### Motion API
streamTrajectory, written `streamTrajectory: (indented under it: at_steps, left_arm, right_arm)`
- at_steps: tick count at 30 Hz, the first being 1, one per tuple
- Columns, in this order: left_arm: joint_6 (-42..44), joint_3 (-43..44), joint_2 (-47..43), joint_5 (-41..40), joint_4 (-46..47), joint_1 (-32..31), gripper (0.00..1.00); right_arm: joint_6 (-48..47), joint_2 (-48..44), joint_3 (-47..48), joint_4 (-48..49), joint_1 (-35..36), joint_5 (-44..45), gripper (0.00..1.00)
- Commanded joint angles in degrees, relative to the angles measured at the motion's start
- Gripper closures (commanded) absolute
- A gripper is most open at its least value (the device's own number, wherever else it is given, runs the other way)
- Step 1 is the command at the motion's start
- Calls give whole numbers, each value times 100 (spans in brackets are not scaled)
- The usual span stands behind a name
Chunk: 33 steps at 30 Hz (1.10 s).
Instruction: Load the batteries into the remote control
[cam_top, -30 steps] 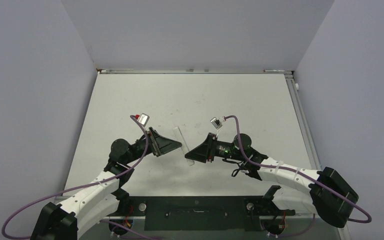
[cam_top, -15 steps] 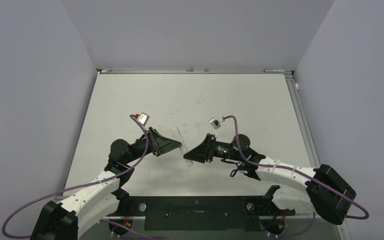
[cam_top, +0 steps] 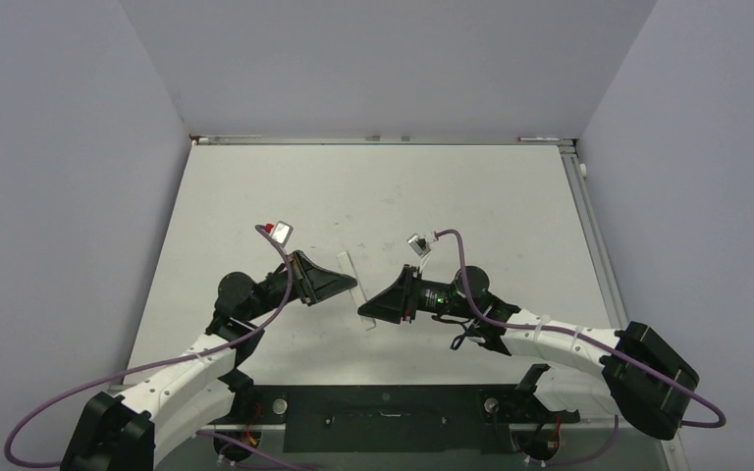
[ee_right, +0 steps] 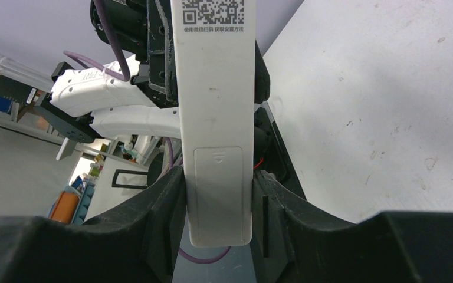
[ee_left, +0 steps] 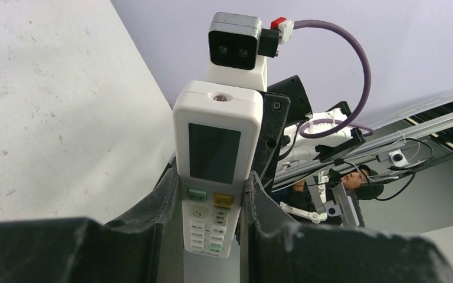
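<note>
Between the pincers, remote control (cam_top: 350, 265): sitting mid-frame in the top view, slanting from upper left down to lower right over the table (cam_top: 471, 196), with both ends being gripped; contact with the table cannot be told.
Front face: facing the left wrist camera, showing a dark screen (ee_left: 214, 152) above a green button (ee_left: 197, 194) and a yellow button (ee_left: 223, 200).
Back face: facing the right wrist camera, showing a QR code (ee_right: 212, 10) at the top of the frame and a battery cover (ee_right: 217, 194) with an arrow mark, sitting flush in place.
Left pincer (ee_left: 212, 188): clamping on the button end, one finger pressing each long edge.
Right pincer (ee_right: 217, 177): clamping on the cover end, fingers pressing both long edges.
Left arm (cam_top: 187, 368): reaching in from the lower left.
Right arm (cam_top: 550, 339): reaching in from the lower right.
</note>
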Motion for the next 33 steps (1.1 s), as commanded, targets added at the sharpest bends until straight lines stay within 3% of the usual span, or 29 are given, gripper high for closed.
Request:
streamTrajectory:
  at_steps: [1, 7, 11, 14, 21, 27, 33]
  left_arm:
    - [-35, 92, -84, -76, 355, 12, 100]
    - [14, 114, -165, -153, 274, 13, 100]
    - [132, 227, -203, -153, -74, 13, 100]
    - [296, 350, -221, -134, -439, 13, 100]
    - [860, 698, -334, -136, -1529, -4, 100]
    - [2000, 1656, -188, -594, -3835, -115, 100]
    - [2779, 2607, 344, -1697, -5755, -598, 100]
  right_arm:
    - [-211, -25, 104, 170, 49, 98, 91]
    - [-416, -139, 119, -158, 49, 151, 71]
    - [-892, -418, 270, -1010, 40, 305, 50]
    - [-1299, -728, 451, -1769, 14, 476, 42]
    - [-2157, -1475, 860, -3622, -78, 1085, 38]
    - [-2747, -1960, 1161, -4888, -96, 1597, 38]
    - [-2960, -2259, 1353, -5715, -125, 2432, 38]
